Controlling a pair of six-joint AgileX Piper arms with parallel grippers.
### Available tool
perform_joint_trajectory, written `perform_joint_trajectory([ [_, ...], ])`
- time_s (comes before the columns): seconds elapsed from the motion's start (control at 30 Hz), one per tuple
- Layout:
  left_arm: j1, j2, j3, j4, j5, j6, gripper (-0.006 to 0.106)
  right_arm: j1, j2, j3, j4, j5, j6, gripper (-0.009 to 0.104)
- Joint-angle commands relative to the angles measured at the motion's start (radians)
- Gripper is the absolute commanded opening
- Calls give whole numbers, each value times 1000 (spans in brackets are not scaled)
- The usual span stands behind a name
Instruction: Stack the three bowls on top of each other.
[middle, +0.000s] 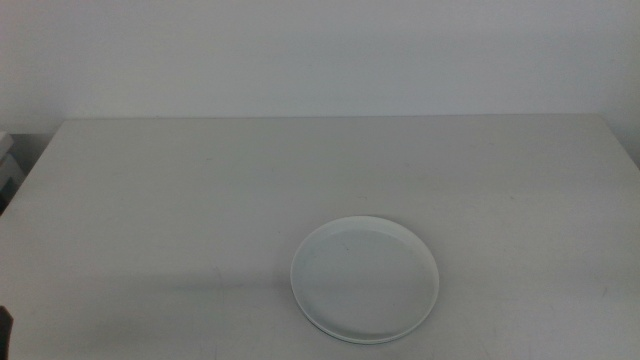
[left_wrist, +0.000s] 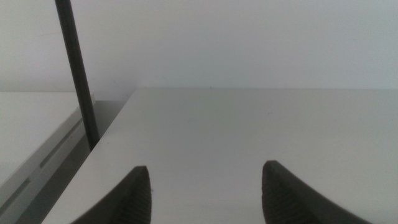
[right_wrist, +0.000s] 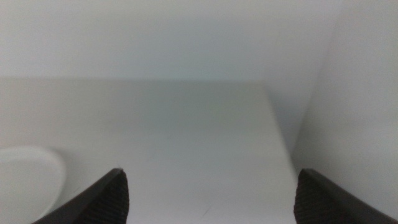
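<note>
Left hand (left_wrist: 202, 186): jaws apart, empty, over bare worktop (middle: 200, 190). Right hand (right_wrist: 208, 193): jaws wide, empty. We see only one white bowl (middle: 365, 279), at 6 o'clock on the worktop in the middle view. Its rim (right_wrist: 28, 171) shows also in the right wrist view; we judge the right arm nearer.

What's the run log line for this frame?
bowls: one pale bowl on table, unstacked | left gripper: open, empty, waiting | right gripper: open, empty, moving

A single white bowl (middle: 365, 279), shallow and upright, lies flat on the worktop.
</note>
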Motion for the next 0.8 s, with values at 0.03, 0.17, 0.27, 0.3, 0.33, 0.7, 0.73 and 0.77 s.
perform_joint_trajectory([
  [0.03,1,-14,-2,-9,-76,-12,61,-41,-3,55,-80,-265,-15,68],
  [0.17,1,-14,-2,-9,-76,-12,61,-138,-57,255,-37,-607,7,68],
  [0.27,1,-14,-2,-9,-76,-12,61,-200,-69,383,43,-734,6,68],
  [0.3,1,-14,-2,-9,-76,-12,61,-210,-69,418,55,-752,1,68],
  [0.33,1,-14,-2,-9,-76,-12,61,-212,-69,448,59,-764,-2,68],
  [0.7,1,-14,-2,-9,-76,-12,61,-203,-69,596,87,-814,-17,68],
  [0.73,1,-14,-2,-9,-76,-12,61,-203,-69,596,86,-812,-20,68],
  [0.77,1,-14,-2,-9,-76,-12,61,-203,-69,596,86,-811,-27,68],
])
